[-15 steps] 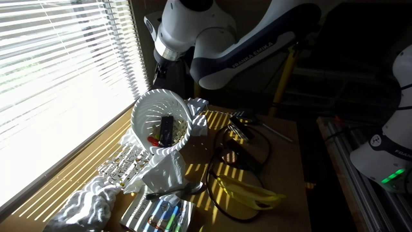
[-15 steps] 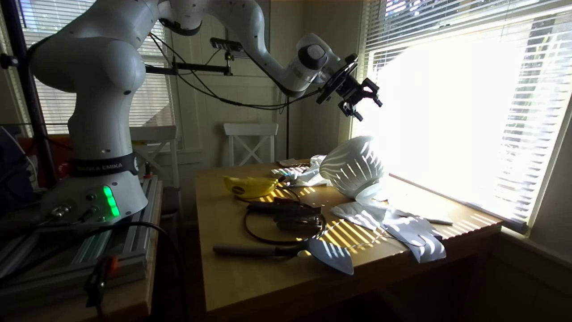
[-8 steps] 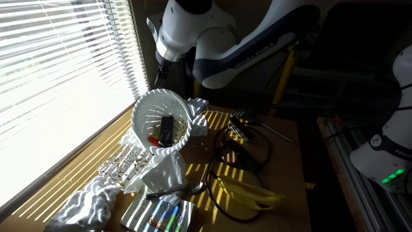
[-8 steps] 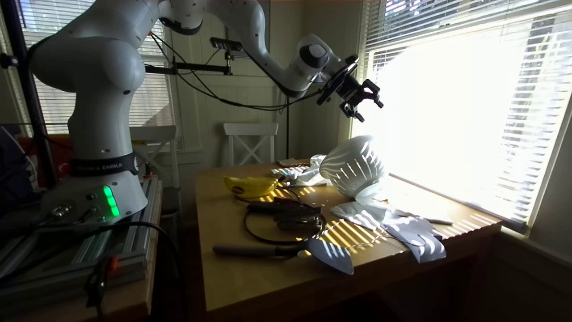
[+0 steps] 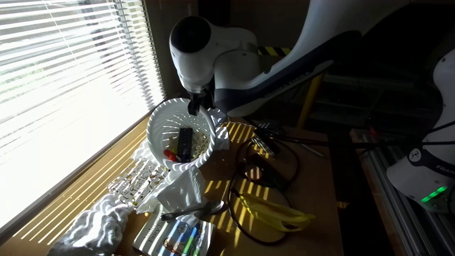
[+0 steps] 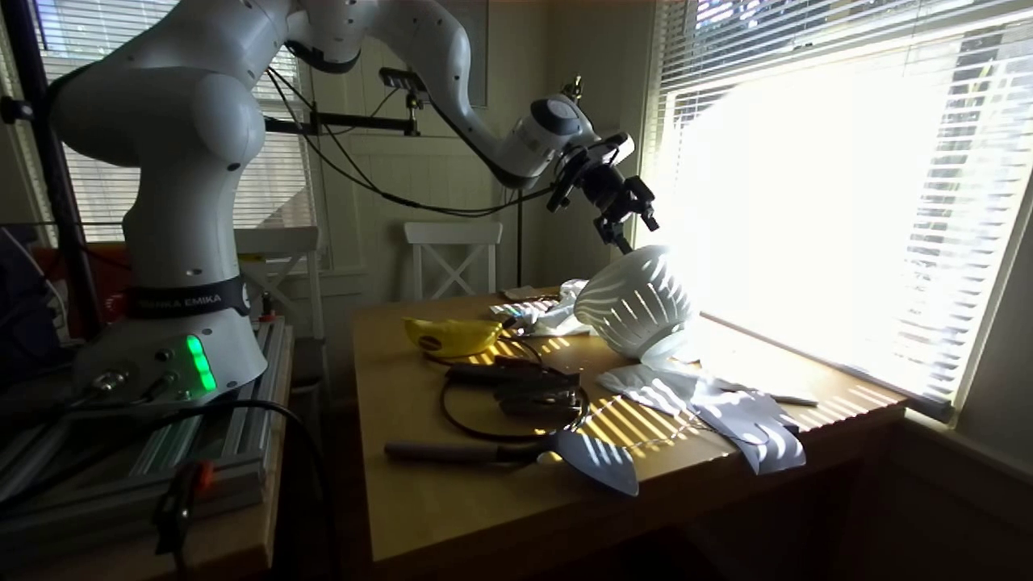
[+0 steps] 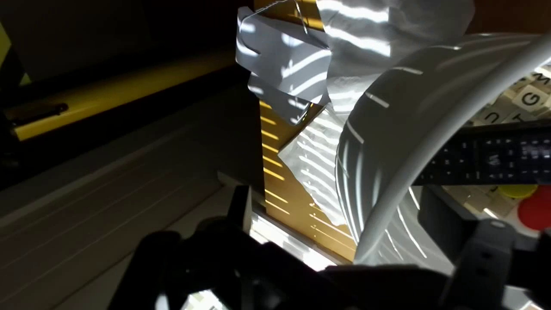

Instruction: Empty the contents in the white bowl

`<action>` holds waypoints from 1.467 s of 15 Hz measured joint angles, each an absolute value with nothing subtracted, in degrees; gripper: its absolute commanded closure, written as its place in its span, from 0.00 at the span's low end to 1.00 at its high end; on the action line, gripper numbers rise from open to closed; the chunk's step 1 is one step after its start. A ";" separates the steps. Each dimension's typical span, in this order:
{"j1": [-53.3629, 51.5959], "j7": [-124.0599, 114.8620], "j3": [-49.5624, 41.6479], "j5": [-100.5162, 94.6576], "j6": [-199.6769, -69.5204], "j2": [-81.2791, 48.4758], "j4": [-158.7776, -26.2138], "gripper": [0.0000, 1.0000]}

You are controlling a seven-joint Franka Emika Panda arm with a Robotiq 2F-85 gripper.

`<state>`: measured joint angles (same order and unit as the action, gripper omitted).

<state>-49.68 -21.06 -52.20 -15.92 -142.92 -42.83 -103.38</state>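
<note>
Plastic is my guess for the white bowl (image 6: 629, 303), so it should feel light and fairly stiff, a touch slick, and not easily broken. Its loose load, a black remote control (image 5: 185, 144), letter tiles (image 7: 530, 98) and a red piece (image 5: 170, 155), will likely slide and shift the balance once tipped. I'd pinch it deep at the rim, one finger inside, one out. The tool (image 6: 639, 236) seems placed for that: its jaws stand apart, clamped on nothing, the rim running between them as seen from the wrist; whether either finger touches, I can't tell. The bowl sits on the tabletop (image 6: 452, 504) near the window (image 6: 815, 218), seemingly leaning. It's round and deep, narrowing to a foot, with bright slashes across its wall: slots or sunlight, I can't say.
</note>
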 measured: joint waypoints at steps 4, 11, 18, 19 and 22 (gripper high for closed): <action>-48.09 -25.51 -47.06 -16.40 -136.28 -41.67 -102.06 0.00; -37.55 -37.79 -35.72 -16.97 -134.88 -43.26 -96.88 0.00; -26.38 -44.93 -27.01 -20.12 -134.43 -45.88 -87.99 0.00; -25.18 -44.96 -26.47 -20.83 -134.06 -45.91 -86.63 0.00; -22.89 -44.93 -25.71 -24.55 -131.15 -46.04 -83.30 0.00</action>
